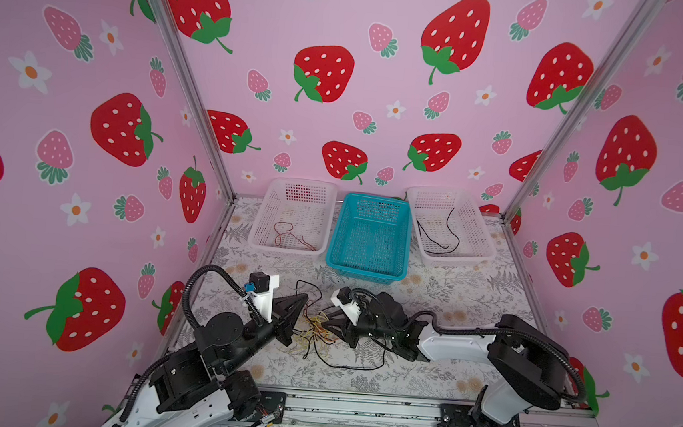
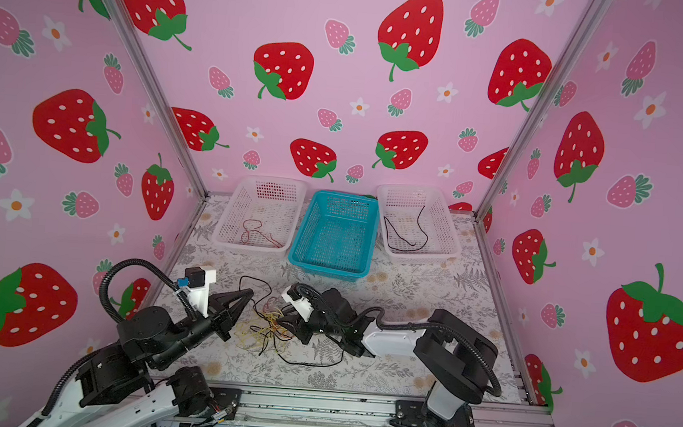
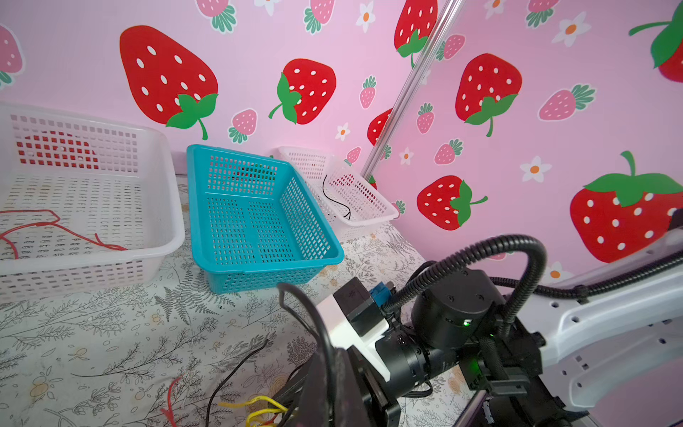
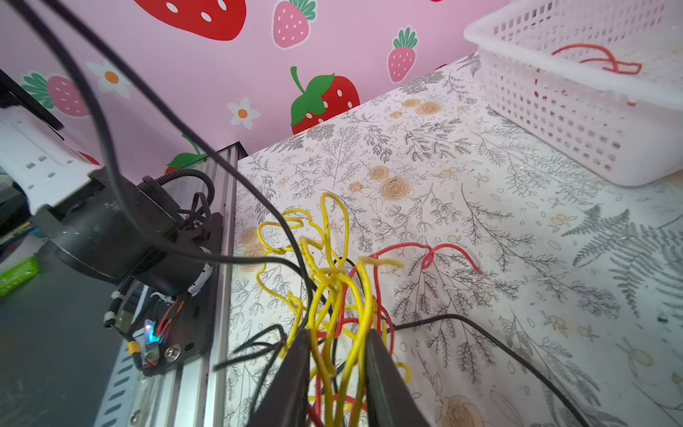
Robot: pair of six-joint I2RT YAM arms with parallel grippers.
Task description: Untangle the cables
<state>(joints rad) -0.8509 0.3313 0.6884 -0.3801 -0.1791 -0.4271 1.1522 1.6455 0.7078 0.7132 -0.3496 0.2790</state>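
Yellow cables (image 4: 332,281) fill the parted right claw (image 4: 338,355); left claw (image 1: 303,296) clamps black cable (image 3: 327,336).

A blue perforated plastic basket (image 1: 371,233) stands between two white perforated plastic baskets (image 1: 306,212). The tangled thin red, yellow and black cables (image 1: 314,329) lie before them, apparently left of centre.

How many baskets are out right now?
3, in a back row: left white basket holding a red cable, blue basket in the middle, right white basket holding a black cable.
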